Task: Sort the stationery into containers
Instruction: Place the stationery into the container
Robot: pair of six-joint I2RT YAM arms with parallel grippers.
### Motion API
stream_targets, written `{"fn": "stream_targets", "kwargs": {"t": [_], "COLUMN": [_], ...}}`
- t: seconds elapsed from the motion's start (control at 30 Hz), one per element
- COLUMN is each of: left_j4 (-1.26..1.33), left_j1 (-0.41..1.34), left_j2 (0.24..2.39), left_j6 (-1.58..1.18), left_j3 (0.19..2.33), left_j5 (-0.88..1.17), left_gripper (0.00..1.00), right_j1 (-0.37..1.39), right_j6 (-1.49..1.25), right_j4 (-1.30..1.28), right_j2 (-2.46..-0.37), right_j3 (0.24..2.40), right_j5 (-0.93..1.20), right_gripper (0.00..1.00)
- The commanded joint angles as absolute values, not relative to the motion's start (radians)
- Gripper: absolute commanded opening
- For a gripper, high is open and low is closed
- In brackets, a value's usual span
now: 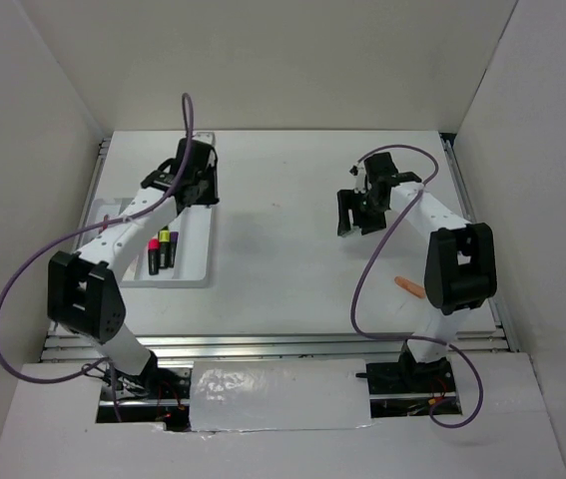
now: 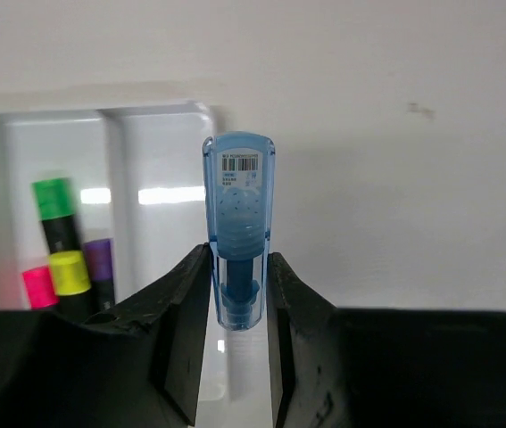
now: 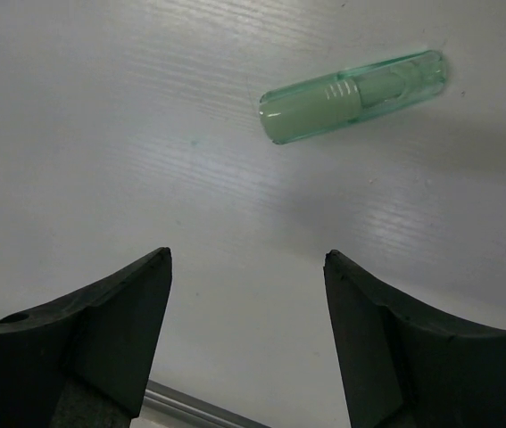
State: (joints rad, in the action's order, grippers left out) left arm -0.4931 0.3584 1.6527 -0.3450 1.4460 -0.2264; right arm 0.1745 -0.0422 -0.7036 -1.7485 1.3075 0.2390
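My left gripper (image 1: pixel 195 185) hangs over the far right end of the white divided tray (image 1: pixel 193 249). In the left wrist view it (image 2: pixel 239 267) is shut on a clear blue highlighter (image 2: pixel 239 214), held above the tray's rightmost compartment (image 2: pixel 159 160). Green (image 2: pixel 53 201), yellow (image 2: pixel 70 272), pink (image 2: pixel 38 285) and purple (image 2: pixel 99 259) markers lie in the tray. My right gripper (image 1: pixel 360 213) is open and empty (image 3: pixel 247 259) above the table. A mint highlighter (image 3: pixel 351 96) lies on the table beyond its fingertips. An orange pen (image 1: pixel 409 287) lies beside the right arm.
White walls enclose the table on the left, back and right. A metal rail (image 1: pixel 263 344) runs along the near edge, and it also shows at the bottom of the right wrist view (image 3: pixel 199 406). The left arm's purple cable (image 1: pixel 185 120) loops above the tray.
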Motion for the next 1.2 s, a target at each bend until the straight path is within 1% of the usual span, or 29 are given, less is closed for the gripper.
{"fn": "stream_targets", "kwargs": {"t": [0.0,0.03,0.17,0.3,0.43,0.67,0.73,0.77,0.87,0.9,1.0,1.1,1.17], "left_j4": [-0.509,-0.503,-0.485,-0.477,-0.495,-0.486,-0.483,-0.486,-0.503,-0.508,-0.506,-0.508,-0.511], "left_j1": [0.315,0.296,0.27,0.246,0.222,0.172,0.161,0.153,0.153,0.155,0.161,0.17,0.172], "left_j2": [1.612,1.602,1.589,1.604,1.647,1.678,1.69,1.707,1.733,1.735,1.73,1.718,1.709], "left_j6": [-0.299,-0.296,-0.29,-0.299,-0.313,-0.313,-0.304,-0.298,-0.275,-0.267,-0.261,-0.259,-0.261], "left_j3": [1.317,1.298,1.233,1.209,1.216,1.203,1.207,1.213,1.242,1.247,1.256,1.261,1.267], "left_j5": [-0.239,-0.235,-0.236,-0.255,-0.256,-0.213,-0.184,-0.173,-0.149,-0.138,-0.115,-0.101,-0.084], "left_gripper": [0.06,0.06,0.07,0.11,0.17,0.19,0.21,0.23,0.35,0.41,0.5,0.53,0.53], "right_j1": [0.179,0.179,0.184,0.186,0.178,0.163,0.16,0.163,0.16,0.16,0.164,0.172,0.173], "right_j6": [-0.112,-0.142,-0.201,-0.253,-0.279,-0.29,-0.291,-0.291,-0.293,-0.293,-0.293,-0.281,-0.273], "right_j4": [-0.712,-0.719,-0.726,-0.741,-0.761,-0.785,-0.79,-0.793,-0.805,-0.805,-0.808,-0.842,-0.86], "right_j2": [-1.77,-1.791,-1.832,-1.879,-1.934,-2.041,-2.071,-2.078,-2.109,-2.111,-2.121,-2.154,-2.166], "right_j3": [1.377,1.384,1.414,1.448,1.502,1.566,1.585,1.589,1.609,1.621,1.643,1.683,1.712], "right_j5": [0.186,0.18,0.127,0.115,0.107,0.137,0.127,0.127,0.12,0.115,0.094,0.077,0.075], "right_gripper": [0.77,0.8,0.82,0.85,0.85,0.84,0.84,0.83,0.8,0.79,0.74,0.65,0.6]}}
